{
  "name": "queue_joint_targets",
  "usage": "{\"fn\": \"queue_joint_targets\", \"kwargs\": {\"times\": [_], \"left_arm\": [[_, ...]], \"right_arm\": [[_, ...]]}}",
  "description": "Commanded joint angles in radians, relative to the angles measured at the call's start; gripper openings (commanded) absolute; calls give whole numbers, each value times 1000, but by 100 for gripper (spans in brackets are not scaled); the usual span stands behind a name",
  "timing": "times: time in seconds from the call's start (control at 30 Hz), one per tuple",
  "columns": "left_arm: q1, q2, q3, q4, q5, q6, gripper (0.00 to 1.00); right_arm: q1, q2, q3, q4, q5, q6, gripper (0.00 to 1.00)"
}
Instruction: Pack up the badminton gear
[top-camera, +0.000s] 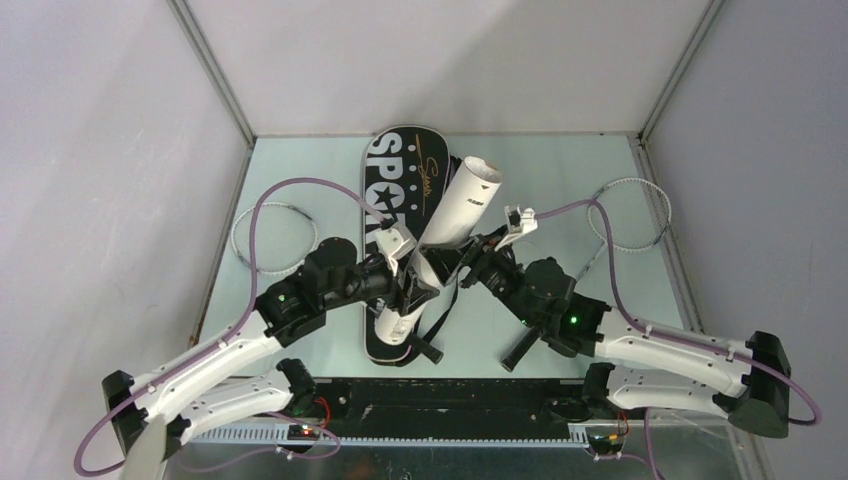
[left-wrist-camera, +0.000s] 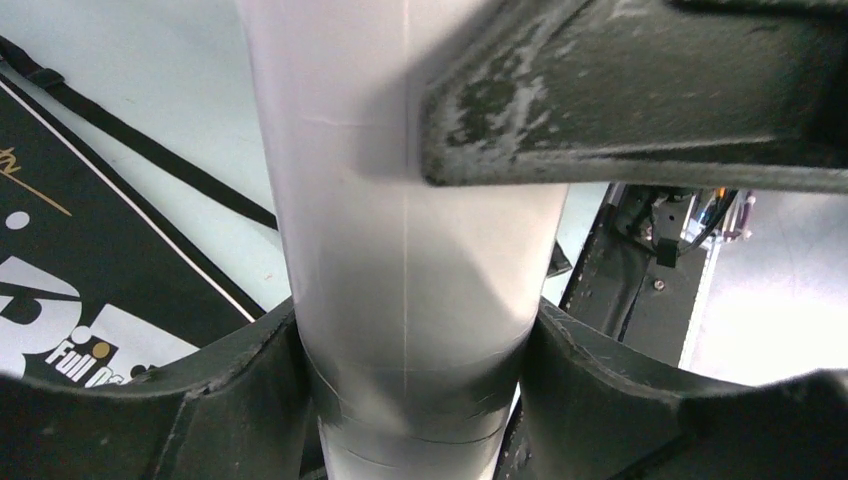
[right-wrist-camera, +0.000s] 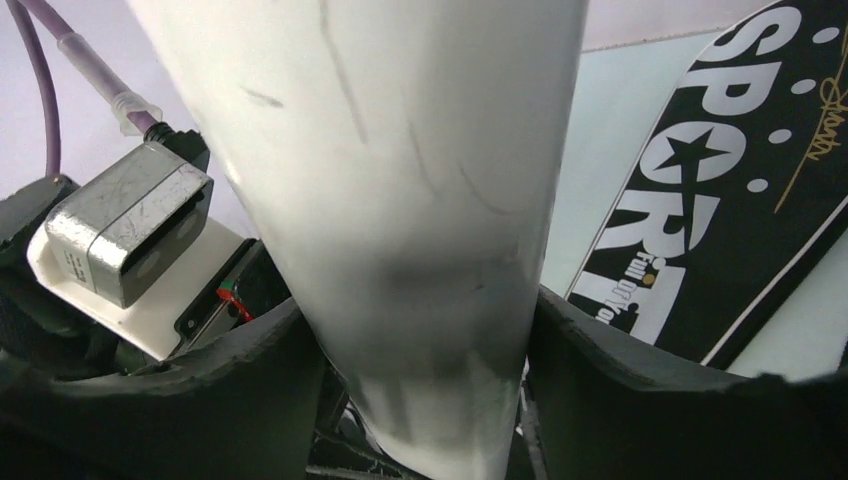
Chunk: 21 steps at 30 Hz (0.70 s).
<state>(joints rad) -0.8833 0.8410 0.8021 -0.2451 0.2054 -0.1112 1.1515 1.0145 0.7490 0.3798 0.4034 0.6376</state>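
Reading from the left: one racket (top-camera: 283, 248) is lying on the table, its head left of the bag and its handle beside the tube's near end. The left gripper (top-camera: 407, 287) is clamping the tube (top-camera: 455, 205) near its closer end. In the left wrist view its fingers (left-wrist-camera: 225, 400) are pressing the white wall on both sides.

The tube is sitting tilted over the bag (top-camera: 392, 165), with its long axis running from near-left to far-right and its open mouth at the far end. I cannot tell whether the near end is resting on the bag.

The right gripper (top-camera: 470, 252) is opening around the same tube just beyond the left one, its fingers (right-wrist-camera: 640, 390) straddling it without clamping. The second racket (top-camera: 630, 215) is lying far right.

In my judgement the coming move is the right gripper letting go of the tube and backing off. Both arms are equally near, with their jaws set crosswise to the axis.

Lettering: the bag is showing "SPORT" in white capitals with a star in the O, plus gold script I cannot read. The tube's dark print is too small to read.
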Motion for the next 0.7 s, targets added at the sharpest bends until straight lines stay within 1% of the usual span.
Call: {"fn": "queue_joint_targets", "kwargs": {"times": [0.0,0.03,0.1,0.2,0.27,0.37,0.43,0.47,0.53,0.6,0.67], "left_arm": [[3,7,57,36,19,21,48],[2,7,57,36,14,18,46],[3,1,55,33,7,12,44],[3,-17,50,29,-15,8,42],[3,-32,49,22,-37,12,41],[3,-57,57,-13,-89,27,40],[3,-74,75,-64,-150,44,40],[3,-81,80,-102,-209,57,40],[3,-108,89,-147,-295,74,40],[3,-140,92,-181,-345,100,40],[3,-173,88,-207,-359,139,40]], "right_arm": [[-13,-84,-24,-35,-42,7,73],[-15,-109,-38,-45,-42,1,76],[-19,-146,-57,-67,-38,-6,79],[-31,-196,-80,-123,-29,-20,86],[-39,-232,-95,-166,-31,-42,88],[-43,-286,-110,-263,9,-59,87],[-50,-314,-115,-378,74,-17,85],[-53,-321,-121,-457,95,33,84],[-66,-342,-139,-549,134,97,82],[-88,-351,-159,-601,152,137,80],[-127,-349,-176,-628,156,155,76]]}}
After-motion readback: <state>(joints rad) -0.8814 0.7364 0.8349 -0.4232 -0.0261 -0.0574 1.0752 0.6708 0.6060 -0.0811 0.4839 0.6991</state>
